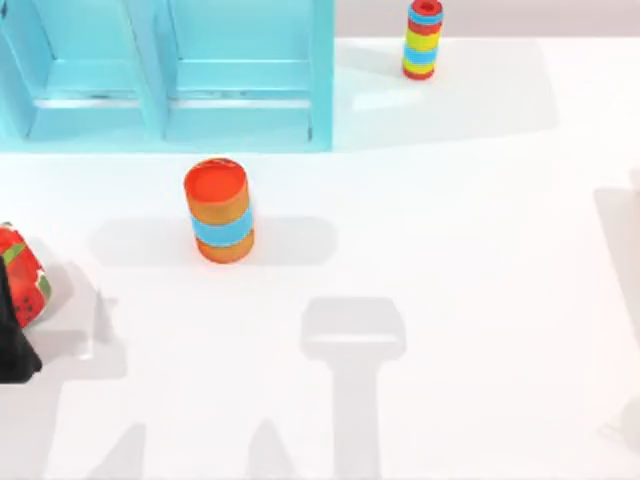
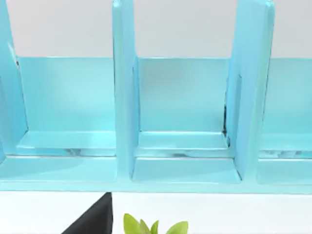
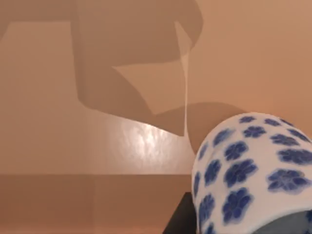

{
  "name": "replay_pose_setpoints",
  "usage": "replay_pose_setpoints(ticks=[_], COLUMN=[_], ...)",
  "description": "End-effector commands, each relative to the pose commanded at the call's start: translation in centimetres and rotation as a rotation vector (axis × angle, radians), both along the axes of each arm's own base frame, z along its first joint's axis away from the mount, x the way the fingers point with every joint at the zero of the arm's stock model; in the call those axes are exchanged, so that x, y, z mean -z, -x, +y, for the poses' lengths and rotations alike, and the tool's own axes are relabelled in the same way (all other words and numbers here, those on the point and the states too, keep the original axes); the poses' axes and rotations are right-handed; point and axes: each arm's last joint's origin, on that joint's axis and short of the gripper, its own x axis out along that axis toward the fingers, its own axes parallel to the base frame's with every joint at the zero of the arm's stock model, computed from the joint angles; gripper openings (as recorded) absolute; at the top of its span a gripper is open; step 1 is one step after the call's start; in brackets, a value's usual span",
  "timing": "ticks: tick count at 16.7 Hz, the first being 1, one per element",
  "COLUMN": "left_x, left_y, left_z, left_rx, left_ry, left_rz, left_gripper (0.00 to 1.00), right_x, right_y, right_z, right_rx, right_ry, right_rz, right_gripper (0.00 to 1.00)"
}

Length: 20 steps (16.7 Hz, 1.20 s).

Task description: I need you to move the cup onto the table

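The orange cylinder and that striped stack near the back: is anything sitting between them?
No. In the top view, the stretch of white table between the orange cylinder and the striped stack is bare; the blue shelf stands beside it.

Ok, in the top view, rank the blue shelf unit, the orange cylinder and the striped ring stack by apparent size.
1. Light-blue shelf unit, largest by far though cut off by the frame.
2. Orange cylinder.
3. Striped ring stack, smallest, though it stands farther back, so true size is unsure.

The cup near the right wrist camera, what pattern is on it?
White with dark-blue flowers, best seen on the cup in the right wrist view.
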Motion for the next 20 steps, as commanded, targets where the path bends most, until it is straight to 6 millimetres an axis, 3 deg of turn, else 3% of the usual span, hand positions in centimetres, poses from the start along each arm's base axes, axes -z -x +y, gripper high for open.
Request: replay_pose_setpoints(ticks=[4,8,13,16,20], left_x=[0.0,0.0,0.0,0.0,0.0], left_y=[0.0,0.0,0.0,0.0,0.0], left_z=[0.0,0.0,0.0,0.0,0.0], left_rx=[0.0,0.0,0.0,0.0,0.0], left_ry=[0.0,0.0,0.0,0.0,0.0], left_rz=[0.0,0.0,0.0,0.0,0.0], left_gripper=[1.0,1.0,1.0,1.0,1.0], right_x=[-1.6,-5.4,-9.2,-9.9,-10.0], right_y=[-1.8,-3.4,-1.6,-0.2,0.0], right_z=[1.6,5.3,9.2,9.9,10.0], right_rx=[-0.058,-0.115,-0.062,-0.006,0.001], right_ry=[0.036,0.053,0.012,0.0,0.0], right_rz=[-0.041,-0.099,-0.051,-0.005,0.0], right_gripper=[0.0,0.0,0.0,0.0,0.0])
